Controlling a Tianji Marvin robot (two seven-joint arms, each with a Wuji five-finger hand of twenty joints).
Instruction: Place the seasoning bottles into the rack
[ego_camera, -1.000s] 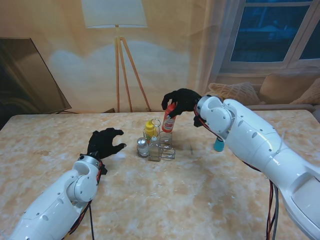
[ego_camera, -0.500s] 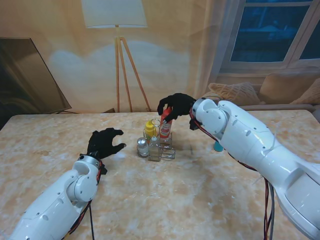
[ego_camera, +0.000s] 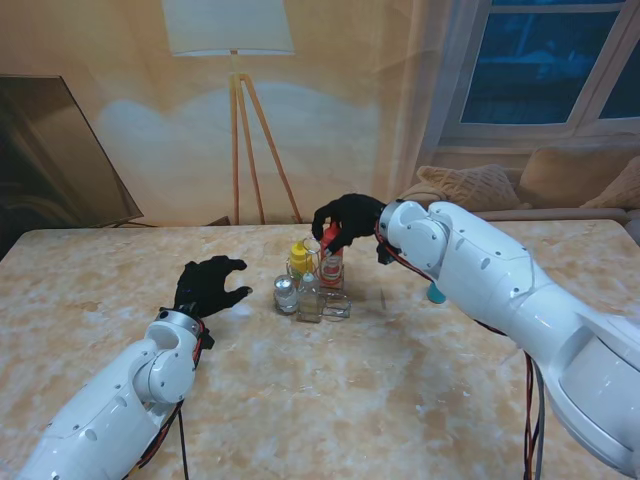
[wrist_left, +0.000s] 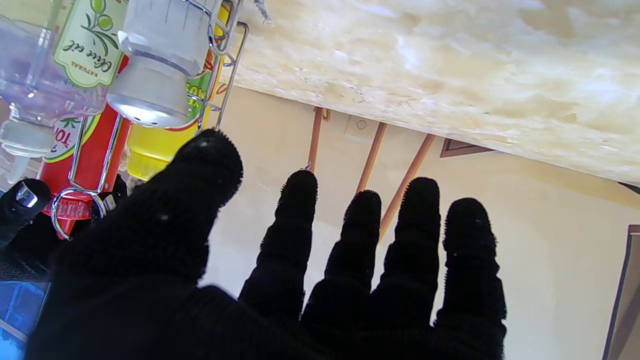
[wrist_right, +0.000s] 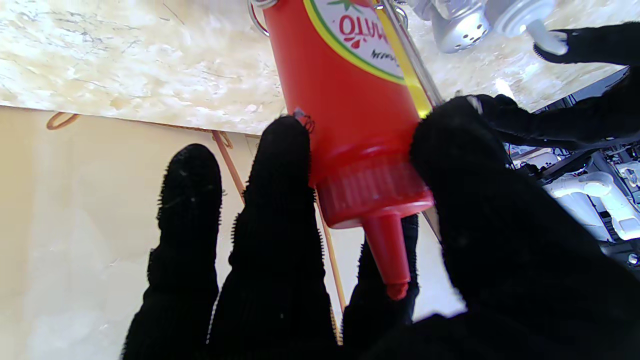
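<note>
Ketchup bottle (ego_camera: 331, 262) has dropped into the rack (ego_camera: 322, 290), right-hand fingers (wrist_right: 280, 210) closed round it.

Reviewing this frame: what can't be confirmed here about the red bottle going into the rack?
- Base of the red bottle: too small in the stand view, cut off by the edge in the right wrist view, so seating in the rack is unknown.
- Right hand: how firmly it grips is unclear.
- Teal object: mostly hidden behind the right arm.
</note>
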